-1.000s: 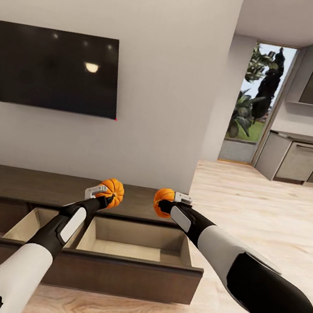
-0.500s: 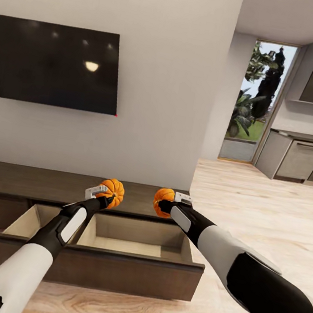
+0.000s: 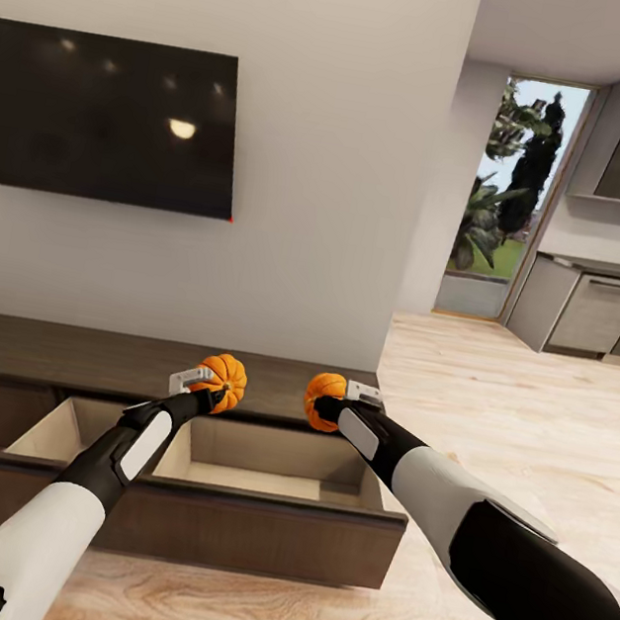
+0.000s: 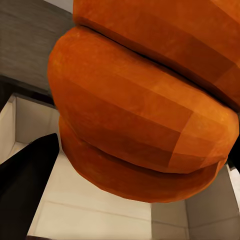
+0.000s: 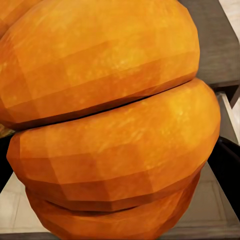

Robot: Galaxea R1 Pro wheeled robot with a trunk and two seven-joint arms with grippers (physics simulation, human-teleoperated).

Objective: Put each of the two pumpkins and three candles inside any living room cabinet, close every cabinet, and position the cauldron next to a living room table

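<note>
From the head camera I am looking down at the long dark cabinet (image 3: 33, 351) under the wall television (image 3: 115, 119), with its drawer (image 3: 256, 462) pulled out toward me. My left hand (image 3: 205, 389) is closed around the left pumpkin (image 3: 223, 376), and my right hand (image 3: 332, 409) is closed around the right pumpkin (image 3: 326, 389). Both are hanging over the back edge of the drawer, above the cabinet top's front lip, so the pale drawer floor is lying below and a little toward me from each hand. Neither arm is clearly nearer; the right one is sitting over the wider compartment.

In the left wrist camera the left pumpkin (image 4: 145, 100) is crowding the lens, with one dark finger (image 4: 27, 185) beside it and the pale drawer floor (image 4: 90, 210) showing underneath.

In the right wrist camera the right pumpkin (image 5: 110, 115) is blocking nearly everything; I think the strip at the lower edge is the drawer floor, though it is too slight to be sure. I judge lowering both hands straight down is the coming move.
</note>
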